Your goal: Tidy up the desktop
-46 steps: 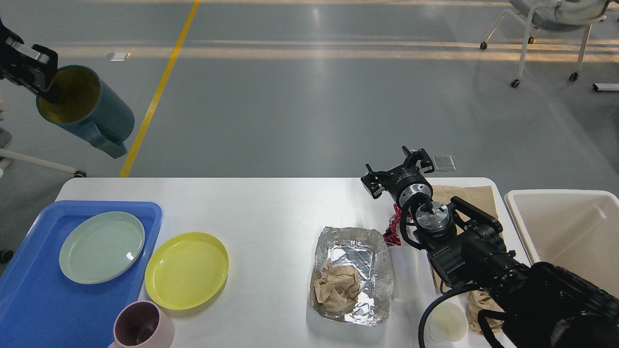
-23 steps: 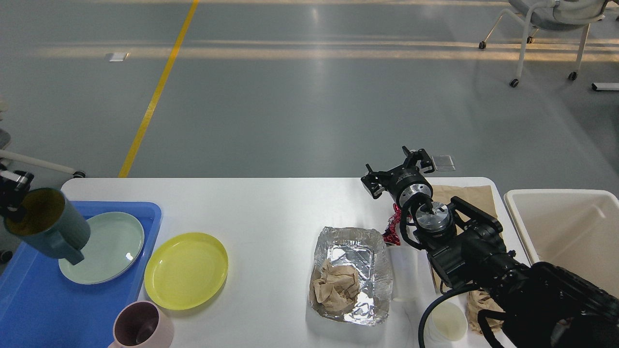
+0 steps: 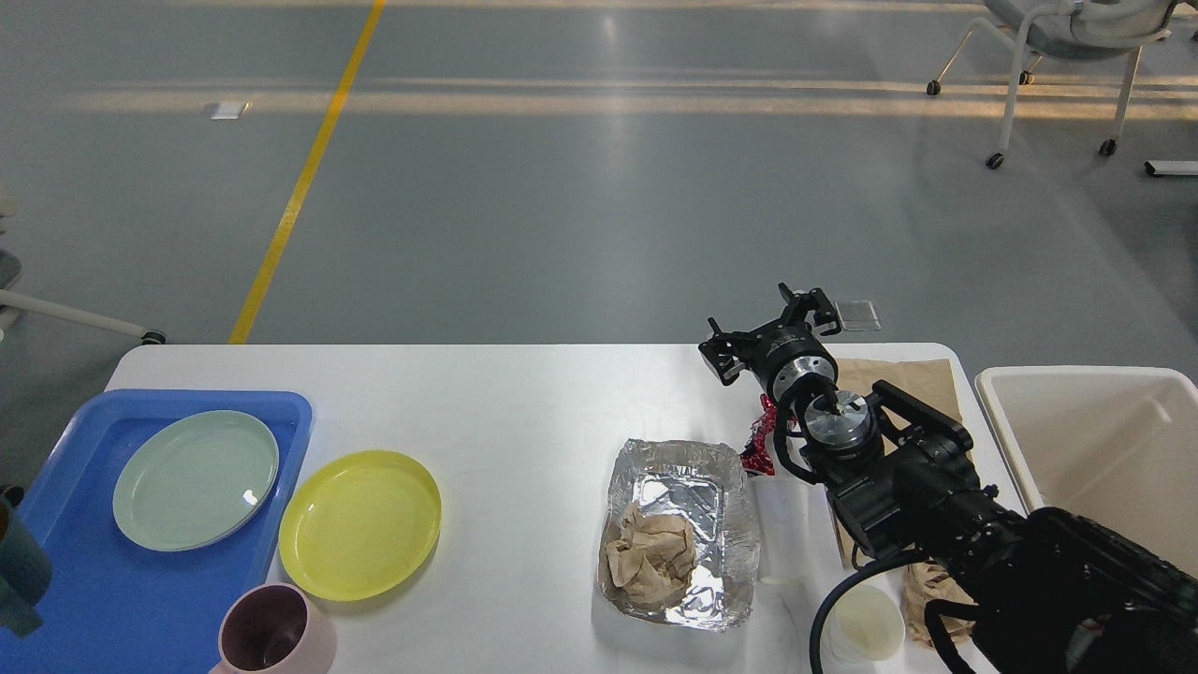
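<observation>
- Looking down from the head view, I see the desktop [image 3: 524,402] filling the lower frame, its long axis running left to right.
- On its left end sits a blue tray [image 3: 140,599] holding a pale green plate [image 3: 197,479]; a yellow plate [image 3: 360,524] lies just beside the tray and a pink mug [image 3: 276,637] stands at the near edge.
- At the tray's left border a sliver of a teal cup [image 3: 19,571] shows; my left gripper is out of frame, so I cannot say what it holds.
- My right gripper [image 3: 772,329] hangs above the far right part of the desktop, fingers spread and empty.
- The foil container [image 3: 679,524] with crumpled brown paper [image 3: 650,557] lies nearer me and left of that gripper; the cream bin [image 3: 1095,440] stands to its right.
- My judgement: the right arm is nearer the litter, so it should reach back and left, then carry right.
</observation>
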